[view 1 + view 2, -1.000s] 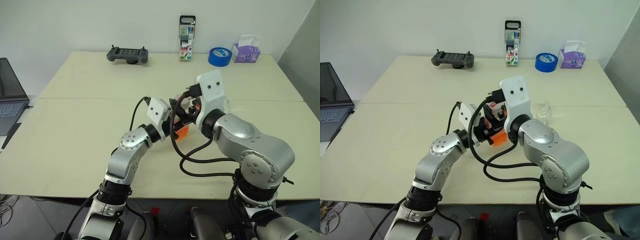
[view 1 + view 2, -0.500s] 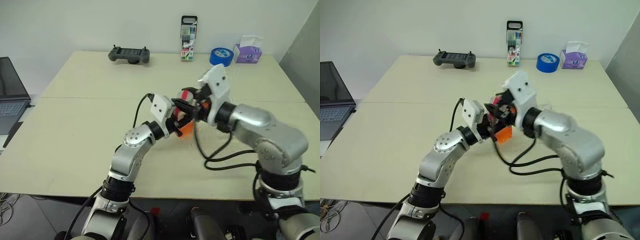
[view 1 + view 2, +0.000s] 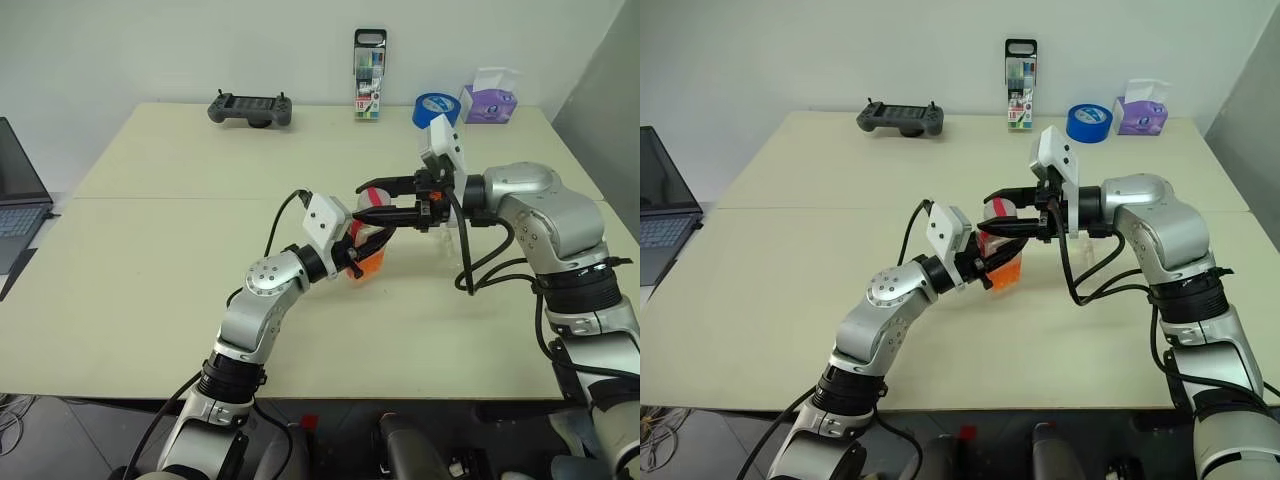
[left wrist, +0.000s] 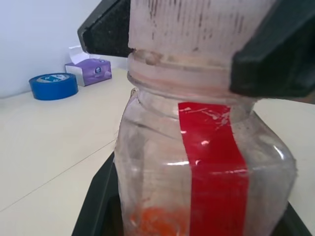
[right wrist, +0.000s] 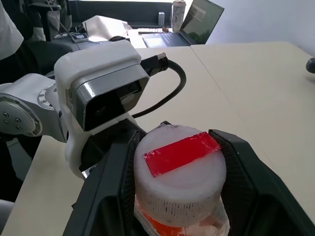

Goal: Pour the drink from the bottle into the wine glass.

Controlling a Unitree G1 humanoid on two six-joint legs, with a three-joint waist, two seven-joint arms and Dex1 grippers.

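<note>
Left gripper (image 3: 352,258) clamps the bottle (image 3: 366,250). Right gripper (image 5: 173,183) pinches its cap (image 5: 180,169). A slipping twist could spill drink.

bottle (image 4: 206,162): clear, red strip, white cap, upright | drink (image 3: 368,264): orange, low

Silver-grey jointed arms carry white wrist housings, looping black cables and black-fingered hands.
</note>
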